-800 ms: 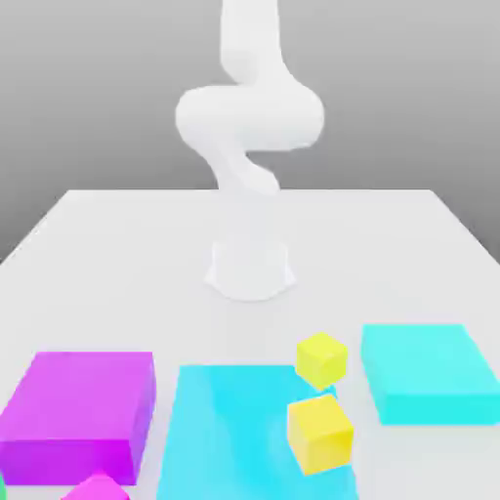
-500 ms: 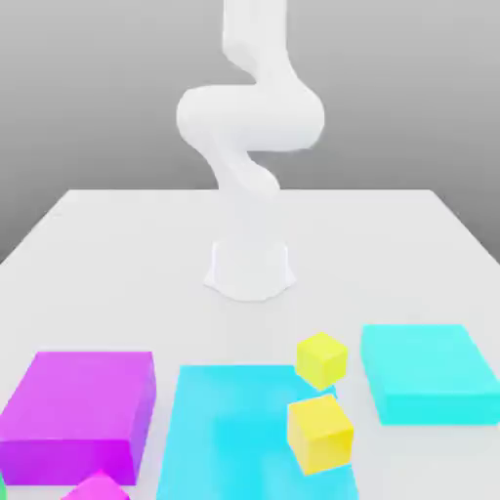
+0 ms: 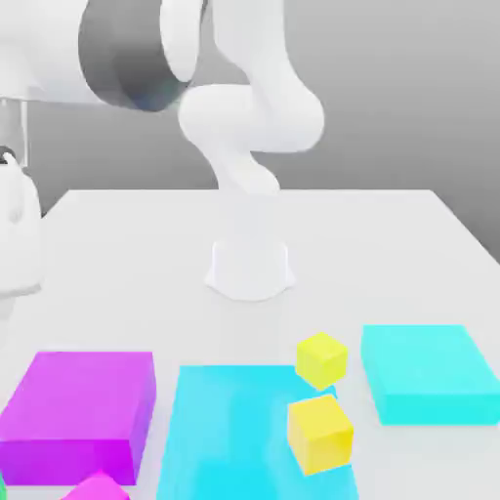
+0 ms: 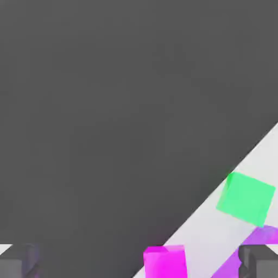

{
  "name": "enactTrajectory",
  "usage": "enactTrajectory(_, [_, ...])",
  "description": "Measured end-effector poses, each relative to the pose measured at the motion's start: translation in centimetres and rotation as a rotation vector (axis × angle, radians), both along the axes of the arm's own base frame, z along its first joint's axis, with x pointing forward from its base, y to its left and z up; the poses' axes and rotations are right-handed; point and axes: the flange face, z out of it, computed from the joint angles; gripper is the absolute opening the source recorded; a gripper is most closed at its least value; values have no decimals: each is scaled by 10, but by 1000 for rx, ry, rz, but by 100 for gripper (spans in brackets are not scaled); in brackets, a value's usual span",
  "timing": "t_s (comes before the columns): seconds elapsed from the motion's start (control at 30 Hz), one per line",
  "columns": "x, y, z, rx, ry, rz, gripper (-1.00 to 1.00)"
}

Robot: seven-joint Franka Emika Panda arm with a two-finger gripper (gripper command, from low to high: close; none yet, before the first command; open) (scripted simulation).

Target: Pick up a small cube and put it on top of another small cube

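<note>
The white arm (image 3: 249, 117) rises from its round base (image 3: 250, 269) at the middle of the pale desk (image 3: 391, 244). A large grey-and-white part of it fills the upper corner on the exterior view's left, close to the camera, and more white casing hangs down that same edge.

In the hand view the two dark fingers (image 4: 255, 263) sit far apart at the picture's lower corners, so the gripper (image 4: 138, 264) is wide open with nothing between them. It looks past the desk's edge: the dark ground takes up most of the picture, and a strip of desk crosses one corner.

Two small yellow cubes lie toward the front of the desk in the exterior view. The farther yellow cube (image 3: 321, 359) rests on the back edge of the flat blue slab (image 3: 229, 430). The nearer yellow cube (image 3: 319, 434) sits on that slab's corner, on the exterior view's right. The two are near each other but apart, not stacked.

A turquoise block (image 3: 427, 373) lies to the exterior view's right of them, and a purple block (image 3: 80, 410) to the left. A small pink cube (image 3: 98, 486) shows at the bottom edge beside the purple block. In the hand view the pink cube (image 4: 165, 261) lies near the desk's edge, and a green cube (image 4: 246, 198) sits farther along it.
</note>
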Motion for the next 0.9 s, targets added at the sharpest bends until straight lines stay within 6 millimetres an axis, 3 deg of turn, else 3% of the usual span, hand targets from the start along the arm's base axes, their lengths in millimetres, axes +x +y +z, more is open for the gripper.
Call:
enactTrajectory(0.27, [-20,-68,-142,74,163,-258,0])
enactTrajectory(0.4, [-25,-77,-209,82,188,-296,0])
enactTrajectory(0.43, [-26,-77,-222,83,188,-297,-100])
enactTrajectory(0.63, [-26,-77,-228,83,187,-298,-100])
enactTrajectory(0.7, [-25,-78,-212,83,187,-298,-100])
enactTrajectory(0.8, [-25,-75,-171,82,188,-285,-100])
enactTrajectory(0.9, [-21,-51,-154,64,195,-141,-100])
